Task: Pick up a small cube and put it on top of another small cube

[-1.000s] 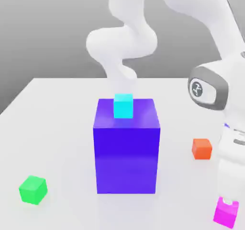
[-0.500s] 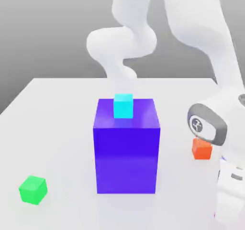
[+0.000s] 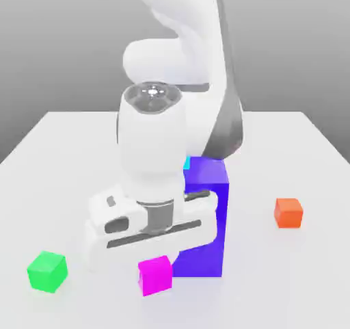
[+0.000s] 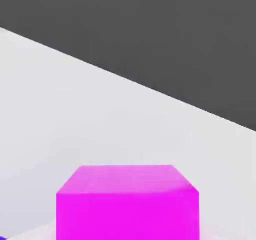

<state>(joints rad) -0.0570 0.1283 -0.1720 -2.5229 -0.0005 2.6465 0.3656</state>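
on white tabletop (image 3: 61,156): claw (image 3: 154,265) now swung in front of blue-violet block (image 3: 205,184), grasping magenta cube (image 3: 155,274); one green cube (image 3: 47,271), one orange cube (image 3: 288,212).

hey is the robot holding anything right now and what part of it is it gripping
Yes, the gripper is shut on the small magenta cube, carried in front of the big blue block. It appears to hold the cube by its upper part; the exact contact faces can't be made out.

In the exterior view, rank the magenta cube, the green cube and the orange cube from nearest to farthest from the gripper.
1. Magenta cube: right under the gripper, held in it.
2. Green cube: on the table toward the exterior view's left.
3. Orange cube: toward the exterior view's right, beyond the blue-violet block.
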